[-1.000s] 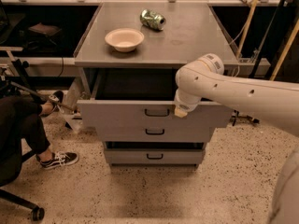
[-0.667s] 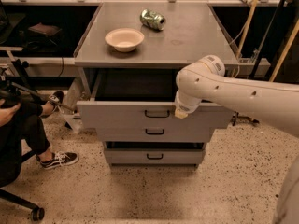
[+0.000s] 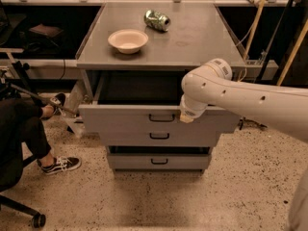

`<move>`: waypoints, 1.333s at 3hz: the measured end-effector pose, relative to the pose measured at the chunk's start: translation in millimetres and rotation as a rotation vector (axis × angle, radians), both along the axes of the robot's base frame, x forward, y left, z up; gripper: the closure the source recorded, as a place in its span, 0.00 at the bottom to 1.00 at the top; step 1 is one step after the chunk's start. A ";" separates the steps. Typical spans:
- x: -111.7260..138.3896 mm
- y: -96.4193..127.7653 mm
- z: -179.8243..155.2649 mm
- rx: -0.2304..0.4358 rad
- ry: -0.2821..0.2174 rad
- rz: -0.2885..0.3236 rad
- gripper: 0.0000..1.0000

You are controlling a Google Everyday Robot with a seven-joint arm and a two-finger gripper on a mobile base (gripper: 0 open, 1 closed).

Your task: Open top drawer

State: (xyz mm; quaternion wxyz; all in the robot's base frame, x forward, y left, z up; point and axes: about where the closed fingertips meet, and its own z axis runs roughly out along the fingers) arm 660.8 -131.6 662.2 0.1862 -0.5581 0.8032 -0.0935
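The top drawer of the grey cabinet stands pulled out, its dark inside showing under the cabinet top. Its small black handle is at the middle of the front. My white arm reaches in from the right. My gripper hangs at the drawer's upper front edge, just right of the handle, mostly hidden by the wrist.
Two narrower drawers sit below, slightly out. A beige bowl and a crushed green can lie on the cabinet top. A seated person's leg and shoe are at the left, on the speckled floor.
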 end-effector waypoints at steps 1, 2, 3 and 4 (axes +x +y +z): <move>-2.1 -0.6 7.5 0.005 -0.020 -0.003 1.00; -2.0 -0.5 8.9 0.005 -0.020 -0.003 1.00; -15.7 -0.9 3.1 0.010 -0.026 -0.002 1.00; -15.1 -0.6 6.2 0.010 -0.026 -0.002 1.00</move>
